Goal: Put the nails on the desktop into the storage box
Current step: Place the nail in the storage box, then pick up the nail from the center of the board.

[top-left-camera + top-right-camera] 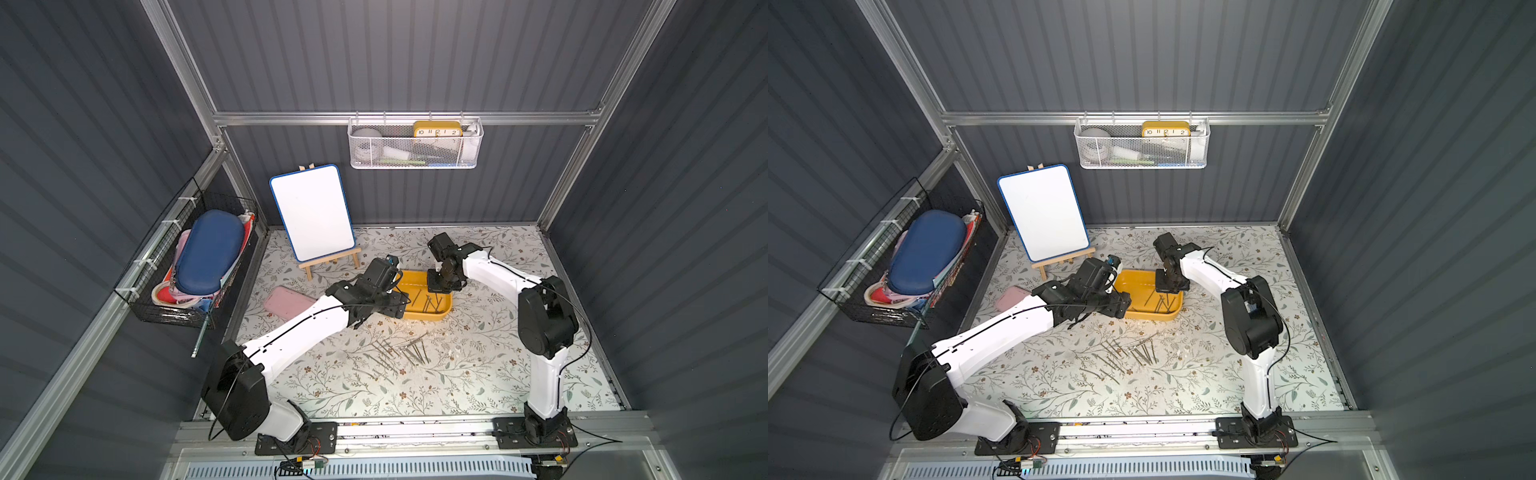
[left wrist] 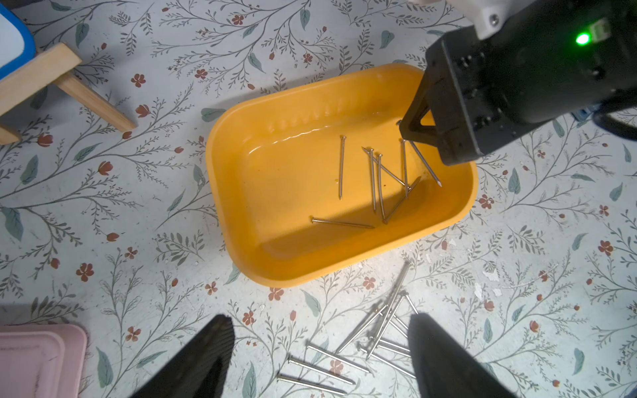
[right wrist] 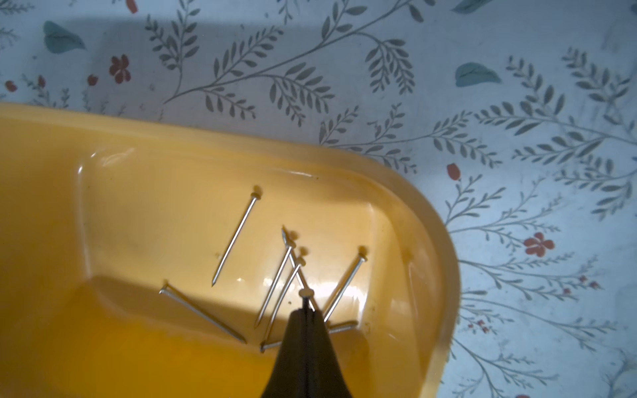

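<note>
Your right gripper [image 3: 305, 310] was clamped on one nail [image 3: 306, 293] above the storage box [image 2: 231, 206], where other nails [image 2: 379, 182] lay. Your left gripper [image 2: 319, 324] stood with its jaws apart, empty, just left of the box. The loose nails [image 1: 392, 355] lay on the table [image 1: 478, 374], nearer than the box.

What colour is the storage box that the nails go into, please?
The storage box is mustard yellow, clearest in the left wrist view.
</note>
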You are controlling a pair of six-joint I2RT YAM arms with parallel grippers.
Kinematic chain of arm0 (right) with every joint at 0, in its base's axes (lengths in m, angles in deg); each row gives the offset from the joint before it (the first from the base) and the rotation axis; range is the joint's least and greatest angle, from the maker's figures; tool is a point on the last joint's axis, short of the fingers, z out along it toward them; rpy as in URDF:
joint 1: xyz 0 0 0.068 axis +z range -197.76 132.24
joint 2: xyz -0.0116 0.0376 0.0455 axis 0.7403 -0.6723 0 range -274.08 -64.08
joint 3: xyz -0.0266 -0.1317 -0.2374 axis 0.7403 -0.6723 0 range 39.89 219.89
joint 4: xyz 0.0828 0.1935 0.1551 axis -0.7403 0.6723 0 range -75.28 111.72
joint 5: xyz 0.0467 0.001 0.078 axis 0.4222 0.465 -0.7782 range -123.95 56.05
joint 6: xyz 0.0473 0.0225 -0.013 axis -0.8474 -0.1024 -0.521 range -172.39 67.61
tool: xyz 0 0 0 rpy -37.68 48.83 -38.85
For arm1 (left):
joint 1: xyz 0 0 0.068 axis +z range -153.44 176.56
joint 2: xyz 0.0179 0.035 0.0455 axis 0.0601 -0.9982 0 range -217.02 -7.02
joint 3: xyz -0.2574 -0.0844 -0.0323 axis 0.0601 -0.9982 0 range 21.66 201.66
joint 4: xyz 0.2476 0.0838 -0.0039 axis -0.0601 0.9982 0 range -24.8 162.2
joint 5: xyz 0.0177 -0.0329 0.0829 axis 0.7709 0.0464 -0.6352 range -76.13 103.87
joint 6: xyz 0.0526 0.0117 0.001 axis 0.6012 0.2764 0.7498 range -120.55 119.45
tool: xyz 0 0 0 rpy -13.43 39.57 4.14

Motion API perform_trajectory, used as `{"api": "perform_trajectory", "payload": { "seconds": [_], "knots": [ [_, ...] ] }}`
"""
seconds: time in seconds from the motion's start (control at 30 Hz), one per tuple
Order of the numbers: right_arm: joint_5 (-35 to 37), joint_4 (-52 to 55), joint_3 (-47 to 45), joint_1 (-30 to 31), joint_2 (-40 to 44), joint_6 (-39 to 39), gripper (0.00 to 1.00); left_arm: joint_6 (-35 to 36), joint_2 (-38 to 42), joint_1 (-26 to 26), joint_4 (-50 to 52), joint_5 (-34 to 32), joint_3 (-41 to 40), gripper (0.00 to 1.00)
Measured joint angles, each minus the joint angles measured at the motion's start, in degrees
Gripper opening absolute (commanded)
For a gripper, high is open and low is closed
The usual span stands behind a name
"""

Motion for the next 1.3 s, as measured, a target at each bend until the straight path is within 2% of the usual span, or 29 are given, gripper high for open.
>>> {"api": "perform_trajectory", "payload": {
  "seconds": [0.2,0.23,0.4,0.53,0.6,0.77,0.9,1.1,1.3],
  "knots": [
    [2.19,-3.26,-1.64,-0.44,-4.28,-3.67,0.0,-0.02,-0.37,0.0,-0.02,0.22,0.0,0.84],
    [2.38,-3.63,-1.84,-0.44,-4.48,-4.0,0.04,-0.04,-0.39,0.0,-0.02,0.26,0.0,0.84],
    [2.32,-5.4,-2.95,-0.42,-2.78,-4.87,0.35,-0.24,-0.52,0.0,0.07,1.03,0.0,0.84],
    [0.66,-5.31,-4.39,-0.26,2.29,-3.32,0.43,-0.28,0.2,-0.26,-0.31,3.52,-1.22,0.85],
    [-0.44,-5.57,-5.73,-0.22,7.54,-2.51,0.46,-0.9,2.14,-1.62,-0.26,5.03,-3.89,0.85],
    [-2.16,-6.93,-11.06,-0.28,22.95,-0.26,0.49,-3.78,5.42,-9.99,0.76,7.82,-8.28,0.85],
    [-2.19,-7.08,-16.02,-0.63,30.25,0.96,0.48,-5.75,3.15,-15.74,1.31,9.22,-9.64,0.82],
    [-3.19,-7.43,-27.69,-2.97,32.44,1.11,0.48,-6.29,-7.06,-16.63,2.12,6.08,-4.74,0.76],
    [-3.76,-7.48,-30.77,-4.17,33.59,1.86,0.48,-5.51,-17.55,-16.61,2.14,0.44,3.19,0.62]
  ]
}}
